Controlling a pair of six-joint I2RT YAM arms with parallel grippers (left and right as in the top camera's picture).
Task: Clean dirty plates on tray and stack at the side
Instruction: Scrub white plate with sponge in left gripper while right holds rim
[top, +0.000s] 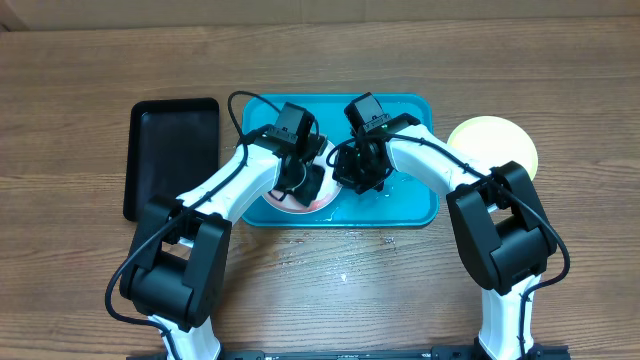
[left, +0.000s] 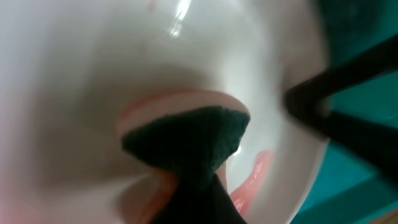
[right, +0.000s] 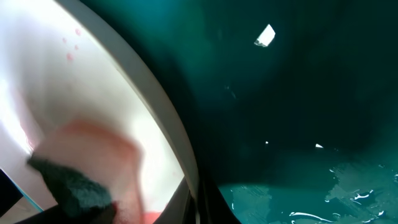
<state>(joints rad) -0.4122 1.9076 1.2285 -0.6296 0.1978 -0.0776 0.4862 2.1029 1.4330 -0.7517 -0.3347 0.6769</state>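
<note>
The white plate lies in the left half of the turquoise tray and has red smears on it. My left gripper is shut on the green-red sponge and presses it onto the white plate, next to a red smear. My right gripper is shut on the plate's right rim, with its fingers on either side of the edge. The yellow-green plate lies on the table to the right of the tray. The light blue plate is hidden or out of view.
A black rectangular tray lies left of the turquoise tray. The turquoise tray's floor is wet, with water streaks at the right. Water drops lie on the wooden table in front of the tray.
</note>
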